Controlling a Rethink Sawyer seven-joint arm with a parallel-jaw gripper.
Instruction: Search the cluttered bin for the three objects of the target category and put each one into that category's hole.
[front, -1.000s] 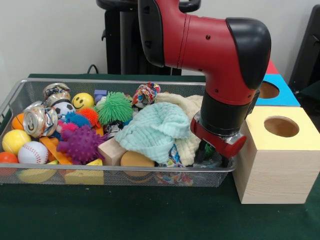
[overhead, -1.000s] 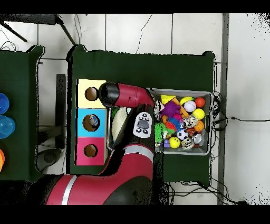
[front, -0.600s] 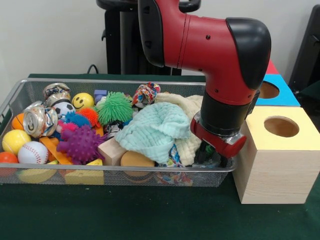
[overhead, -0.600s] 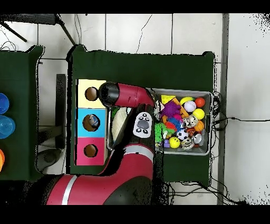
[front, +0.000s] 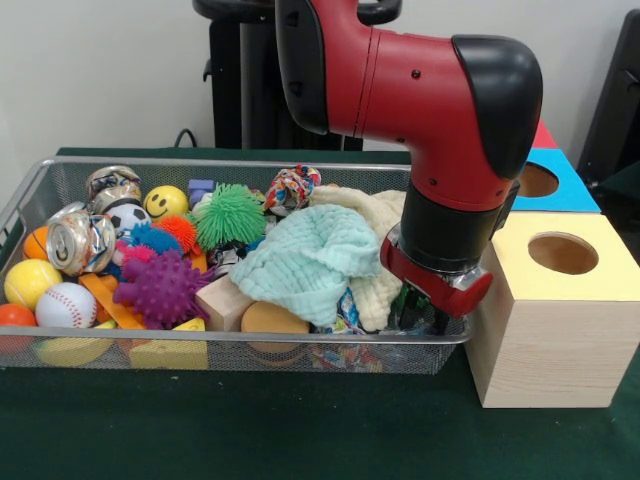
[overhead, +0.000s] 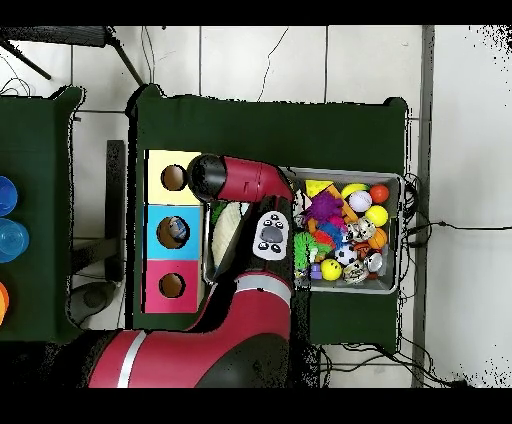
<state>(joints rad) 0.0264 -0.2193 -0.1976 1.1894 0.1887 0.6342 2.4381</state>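
Looking from the front, found the gripper (front: 423, 318) lowered into the right end of the wire bin (front: 200, 342), close against the bin's end wall and just beside the yellow-topped box (front: 560, 330). Made out two dark fingers (front: 441, 318) below the red wrist collar, standing apart with a gap between them and pinching nothing that could be seen. Could not tell from either view which category was the target. Placed the cream cloth (front: 385, 215) just left of the fingers, draped down to about their level and touching or nearly touching the left one. Noted the mint cloth (front: 310, 255) heaped further left, over the bin's middle, clear of the fingers. Counted the balls well apart from the gripper at the bin's left end: a purple spiky ball (front: 160, 285), a baseball (front: 65, 305), a green spiky ball (front: 230, 212), with a crushed can (front: 80, 240) beside them. Saw the round hole (front: 563, 253) in the yellow-topped box open and uncovered, and a blue-topped box (front: 560, 190) behind it.

Checked from overhead: found the red arm (overhead: 245, 182) covering the cloth end of the bin and hiding the gripper entirely.
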